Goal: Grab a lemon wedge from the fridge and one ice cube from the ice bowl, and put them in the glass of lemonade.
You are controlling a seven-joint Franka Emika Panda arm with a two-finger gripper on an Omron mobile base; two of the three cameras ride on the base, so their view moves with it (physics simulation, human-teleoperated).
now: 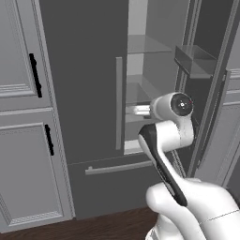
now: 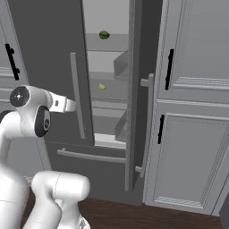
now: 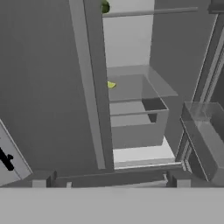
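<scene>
- Dark-grey panelling marks the fridge: its right door is standing swung open and edge-on in the right base view, its left door is shut, and that, I judge, is why the pale shelved interior is showing only as a narrow strip.
- I am seeing the lemon wedge, a tiny yellow-green piece, lying on a middle shelf close behind the edge of the shut left door; in the hand view it is peeking out just past that door's edge.
- I am holding the claw in front of the opening, low and well short of the wedge, aimed into the fridge; its two fingertips are standing wide apart with nothing between them.
- I judge the reach as not yet begun; the shut door's edge crowding the wedge calls for an approach from the open side.
- Count: one lemon wedge; one dark green round item on the shelf above; two fridge doors, one open; one bottom drawer.
</scene>
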